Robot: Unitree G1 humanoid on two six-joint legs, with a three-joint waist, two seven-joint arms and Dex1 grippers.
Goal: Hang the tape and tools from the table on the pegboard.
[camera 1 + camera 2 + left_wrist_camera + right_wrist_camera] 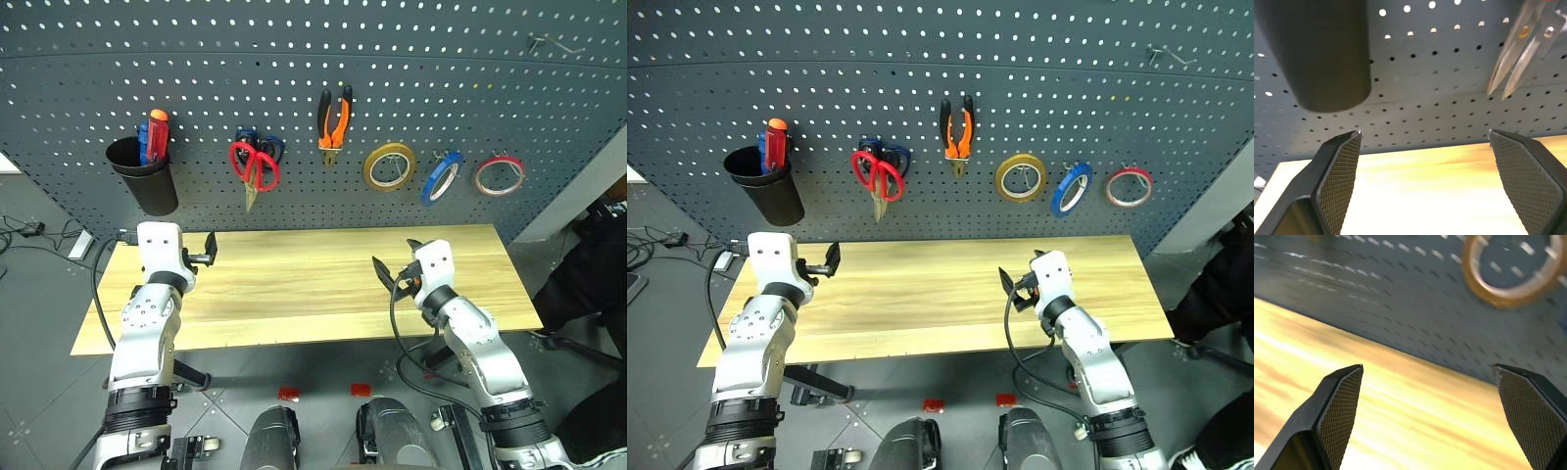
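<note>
The big grey pegboard (294,88) stands behind the long wooden tabletop (304,284). On the board, a black cup (143,174) at the left holds box cutters. Next hang the red scissors (254,168) over a blue pair, then the orange pliers (334,118), a yellow roll (389,166), the blue tape (442,177) and a red-edged roll (500,175). The left gripper (204,251) hovers over the tabletop's left end and the right gripper (396,272) over its right half, each with its fingers spread wide, grasping nothing.
</note>
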